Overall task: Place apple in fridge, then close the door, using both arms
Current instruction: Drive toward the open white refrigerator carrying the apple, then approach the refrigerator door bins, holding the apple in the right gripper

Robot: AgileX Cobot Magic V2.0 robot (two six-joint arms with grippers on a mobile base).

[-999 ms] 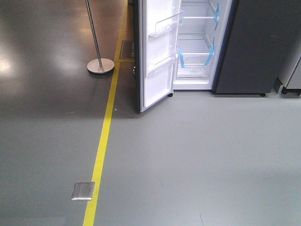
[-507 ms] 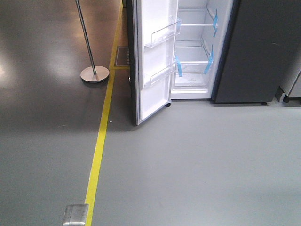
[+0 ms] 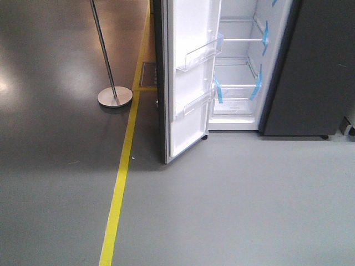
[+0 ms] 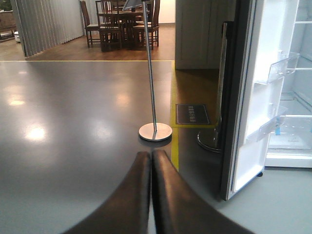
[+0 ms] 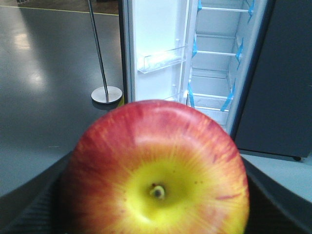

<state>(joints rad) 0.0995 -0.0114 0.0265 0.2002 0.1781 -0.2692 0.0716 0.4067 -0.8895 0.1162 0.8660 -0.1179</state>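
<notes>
My right gripper (image 5: 156, 195) is shut on the apple (image 5: 156, 170), red with a yellow centre, which fills the lower half of the right wrist view. The fridge (image 3: 238, 72) stands open ahead, white inside with glass shelves and blue tape strips; it also shows in the right wrist view (image 5: 219, 53). The door (image 3: 188, 77) is swung wide open to the left, its white lining with clear bins facing right; its dark edge shows in the left wrist view (image 4: 229, 122). My left gripper (image 4: 151, 155) is shut and empty, pointing at the floor left of the door.
A metal pole on a round base (image 3: 115, 97) stands left of the door, beside a yellow floor line (image 3: 122, 172). A dark grey cabinet (image 3: 316, 72) adjoins the fridge on the right. A table and chairs (image 4: 122, 22) stand far back.
The view has shifted: the fridge and door are closer and further right than before, and the metal floor plate has dropped out of view.
</notes>
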